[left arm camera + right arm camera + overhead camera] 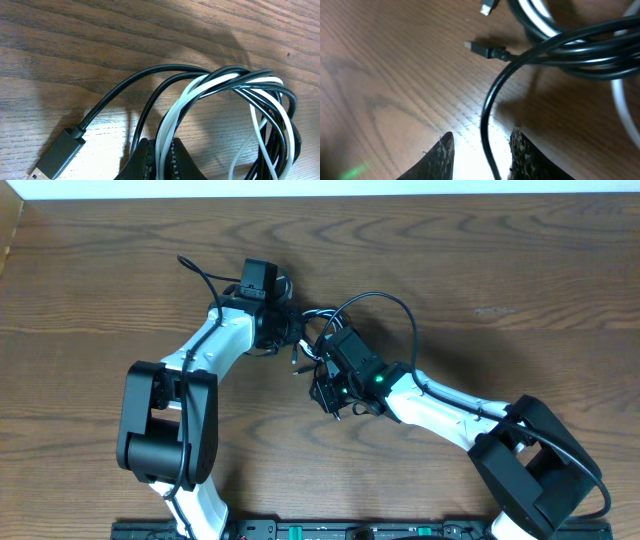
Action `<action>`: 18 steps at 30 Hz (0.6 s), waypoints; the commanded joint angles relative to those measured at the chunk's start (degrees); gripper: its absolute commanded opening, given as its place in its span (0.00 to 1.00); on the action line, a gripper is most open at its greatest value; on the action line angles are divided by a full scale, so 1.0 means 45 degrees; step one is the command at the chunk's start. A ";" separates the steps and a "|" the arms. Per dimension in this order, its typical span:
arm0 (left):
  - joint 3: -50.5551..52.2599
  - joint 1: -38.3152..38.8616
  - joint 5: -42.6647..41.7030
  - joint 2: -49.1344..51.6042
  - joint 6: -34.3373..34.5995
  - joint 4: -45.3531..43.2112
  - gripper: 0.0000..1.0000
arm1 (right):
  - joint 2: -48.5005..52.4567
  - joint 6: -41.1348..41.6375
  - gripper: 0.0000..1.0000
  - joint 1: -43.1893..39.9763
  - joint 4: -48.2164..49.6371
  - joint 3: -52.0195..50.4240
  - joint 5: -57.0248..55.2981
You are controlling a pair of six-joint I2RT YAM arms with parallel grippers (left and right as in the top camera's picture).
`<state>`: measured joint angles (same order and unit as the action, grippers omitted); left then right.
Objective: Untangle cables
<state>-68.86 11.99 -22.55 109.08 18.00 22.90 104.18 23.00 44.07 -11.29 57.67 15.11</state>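
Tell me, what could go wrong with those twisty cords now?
The black cable and white cable are wound round each other several times. The left pincer grips the white one, so a straight pull might tighten the twist instead of freeing it. The right pincer is open around the black cable; it might slip out when the pincer closes. The loose plug could snag in the loops.
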 commanded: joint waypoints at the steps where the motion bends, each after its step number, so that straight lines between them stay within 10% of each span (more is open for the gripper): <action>1: 0.0063 -0.0078 -0.0282 -0.0287 0.0063 0.0049 0.07 | -0.0257 0.0029 0.32 0.0039 -0.0010 0.0039 -0.0534; 18: 0.0063 -0.0083 -0.1195 -0.0287 0.0073 0.0039 0.08 | -0.0204 0.0029 0.19 0.0039 -0.0010 0.0039 -0.0617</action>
<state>-68.86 11.99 -24.82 109.08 18.02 22.92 104.18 23.27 44.07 -11.31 57.67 13.02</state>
